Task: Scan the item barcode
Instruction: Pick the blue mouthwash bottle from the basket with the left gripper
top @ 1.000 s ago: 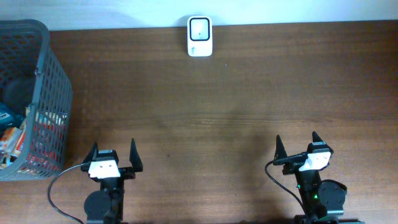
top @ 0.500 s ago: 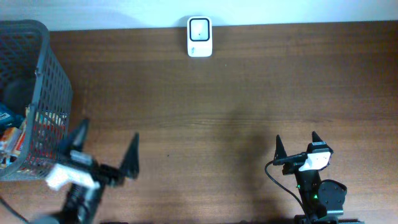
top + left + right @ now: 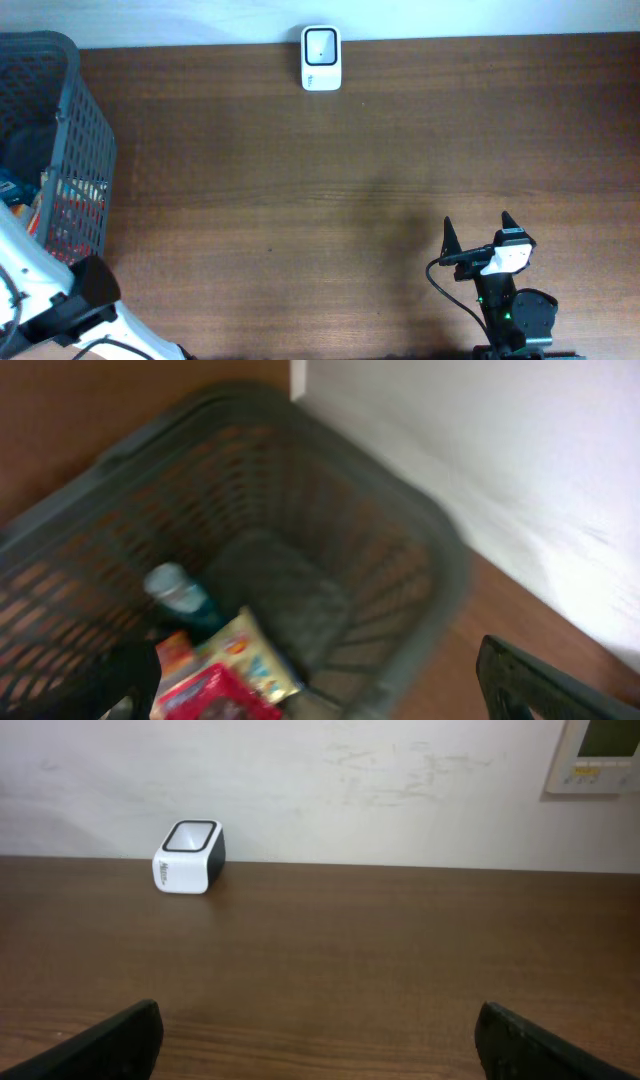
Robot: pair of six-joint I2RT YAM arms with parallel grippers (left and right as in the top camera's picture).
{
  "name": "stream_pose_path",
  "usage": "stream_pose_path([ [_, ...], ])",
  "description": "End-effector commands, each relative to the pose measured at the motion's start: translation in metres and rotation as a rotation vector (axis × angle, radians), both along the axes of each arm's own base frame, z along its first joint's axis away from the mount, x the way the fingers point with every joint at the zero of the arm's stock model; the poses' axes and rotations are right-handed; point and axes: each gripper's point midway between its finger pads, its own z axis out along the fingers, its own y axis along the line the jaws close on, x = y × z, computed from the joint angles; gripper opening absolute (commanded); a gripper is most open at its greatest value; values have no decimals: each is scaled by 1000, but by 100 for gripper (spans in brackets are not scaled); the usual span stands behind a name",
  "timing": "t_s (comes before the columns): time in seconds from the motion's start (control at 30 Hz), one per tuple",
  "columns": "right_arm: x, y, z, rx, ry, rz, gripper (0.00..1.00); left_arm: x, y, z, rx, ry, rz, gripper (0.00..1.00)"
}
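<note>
Right: table (image 3: 300, 150), basket (image 3: 92, 160) at its left edge. Left gripper (image 3: 315, 665) above the basket, jaws wide, holding nothing. Right gripper (image 3: 477, 228) front-right, wide, holding nothing. Scanner (image 3: 321, 58) at far edge. Packets (image 3: 225, 675) and bottle (image 3: 180, 592) inside basket.

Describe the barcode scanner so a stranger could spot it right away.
Look along the far edge of the brown wooden table, where it meets the white wall. Near the middle of that edge stands a small scanner: a white rounded box with a dark-rimmed window, unlike the grey basket at the left end.
</note>
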Motion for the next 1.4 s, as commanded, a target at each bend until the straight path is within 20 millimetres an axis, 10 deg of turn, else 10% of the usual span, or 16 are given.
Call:
stream_pose_path([
  [0.0, 0, 0, -3, 10, 3, -3, 99, -35, 49, -17, -57, 33, 197, 99],
  [0.1, 0, 0, -3, 10, 3, -3, 99, -70, 83, -55, -263, 26, 492, 99],
  [0.53, 0, 0, -3, 10, 3, -3, 99, -23, 148, -223, -396, 250, 669, 94],
  [0.73, 0, 0, -3, 10, 4, -3, 99, 3, 148, -270, -496, 249, 616, 64],
  [0.87, 0, 0, -3, 10, 3, -3, 99, 0, 143, -274, -512, 273, 616, 72],
  [1.0, 0, 0, -3, 10, 3, -3, 99, -2, 138, -229, -478, 205, 601, 69],
  [1.2, 0, 0, -3, 10, 4, -3, 99, -7, 147, -280, -473, 320, 645, 64],
  [1.37, 0, 0, -3, 10, 3, -3, 99, -2, 160, -279, -418, 293, 651, 41],
])
